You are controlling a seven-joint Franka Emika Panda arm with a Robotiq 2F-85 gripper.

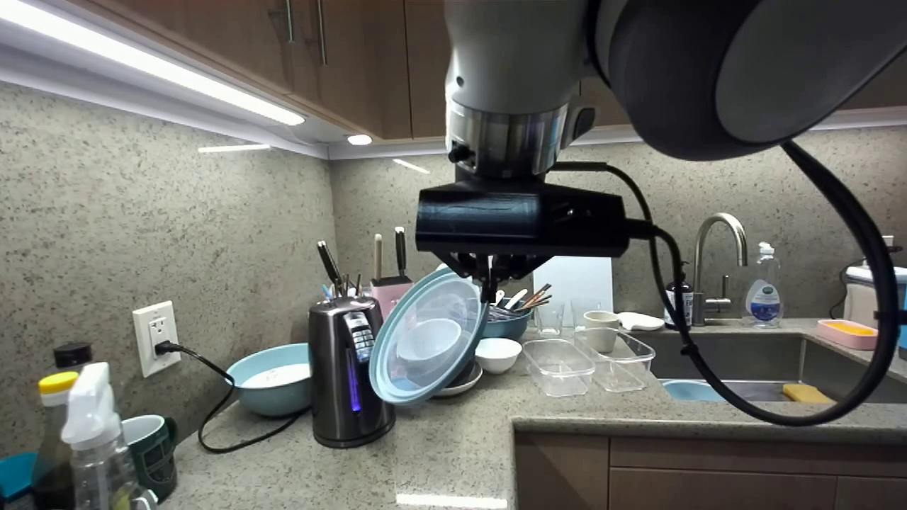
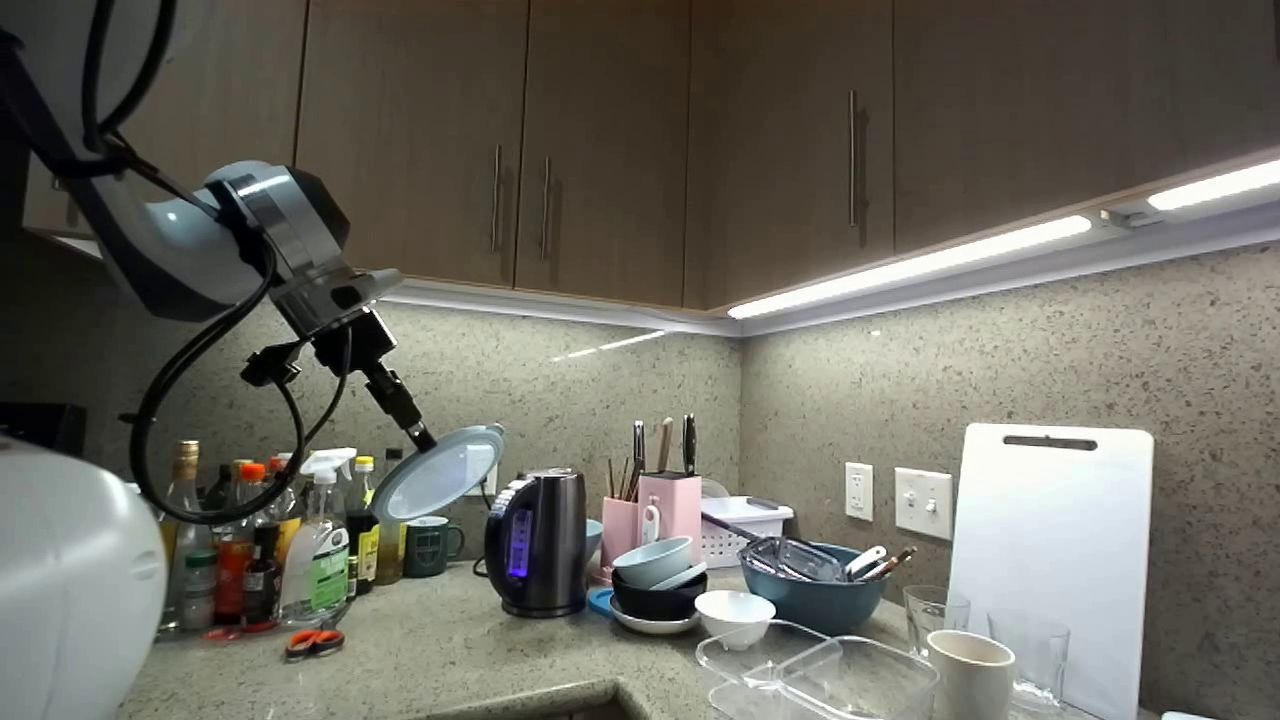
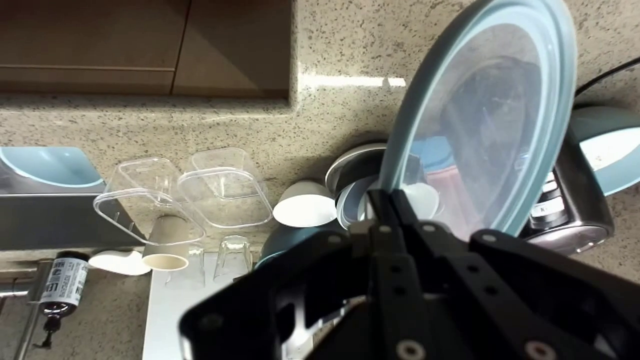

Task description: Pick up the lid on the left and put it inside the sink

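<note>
The lid is round and clear with a light-blue rim; it shows in both exterior views (image 1: 434, 340) (image 2: 440, 478) and in the wrist view (image 3: 485, 115). My gripper (image 1: 487, 289) is shut on the lid's rim and holds it tilted in the air, above the counter. The fingertips also show in an exterior view (image 2: 424, 440) and in the wrist view (image 3: 391, 195), pinching the rim. The sink (image 1: 737, 352) is at the right in an exterior view, well apart from the lid. Part of the sink (image 3: 55, 225) shows at the left of the wrist view.
A kettle (image 1: 336, 397) stands close by the lid in that view. Stacked bowls (image 2: 655, 590), clear containers (image 1: 560, 368) and a cup (image 2: 970, 675) stand on the counter. A faucet (image 1: 721, 227) rises behind the sink, which holds a blue bowl (image 1: 691, 390) and yellow sponge (image 1: 806, 393).
</note>
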